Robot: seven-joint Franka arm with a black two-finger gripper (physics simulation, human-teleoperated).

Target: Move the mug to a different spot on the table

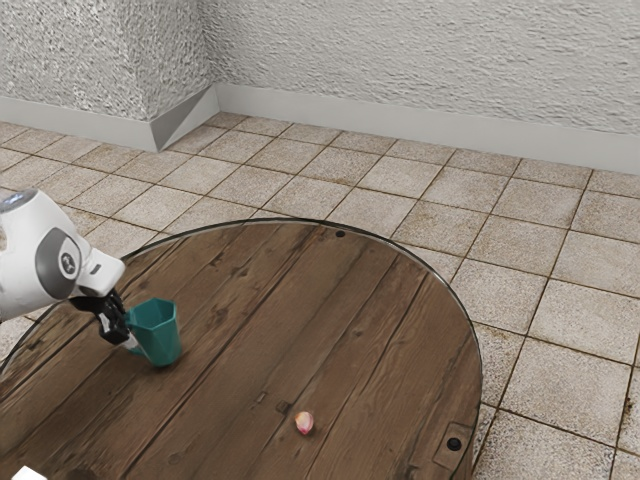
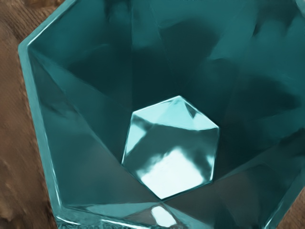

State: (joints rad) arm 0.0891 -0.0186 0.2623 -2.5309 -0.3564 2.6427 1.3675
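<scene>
Glossy, smooth teal mug [image 1: 158,330], matt grained wooden table [image 1: 330,320]; rough plastered wall [image 1: 400,50], mottled matt floor tiles [image 1: 500,200]

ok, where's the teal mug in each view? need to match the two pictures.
Exterior view: the teal mug stands upright on the table, toward the exterior view's left, beside the claw.
Wrist view: looking down into the teal mug, at its faceted inside and pale bottom.
Shared landmark: the brown wood of the table beside the mug's rim.

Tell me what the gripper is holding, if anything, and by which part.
Cannot be told. The gripper sits at the teal mug's rim, on the exterior view's left side, but a closed grip there is not visible.
</scene>
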